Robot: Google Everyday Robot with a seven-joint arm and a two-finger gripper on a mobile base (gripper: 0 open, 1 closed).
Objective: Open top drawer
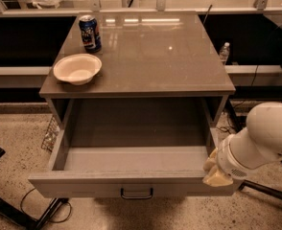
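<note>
The top drawer [131, 158] of the grey cabinet stands pulled far out toward me, showing a deep plain grey interior with nothing in it. Its front panel carries a small dark metal loop handle [136, 193] at the lower middle. My gripper [214, 170] sits at the drawer's front right corner, at the end of the white arm [263, 140] that comes in from the right. It is beside the drawer's right side wall, well right of the handle.
On the cabinet top [155, 51] stand a blue soda can [90, 33] and a white bowl [77, 69] at the left. A water bottle [224, 52] stands behind the cabinet at right. Dark cables and stand legs [21, 212] lie on the speckled floor at left.
</note>
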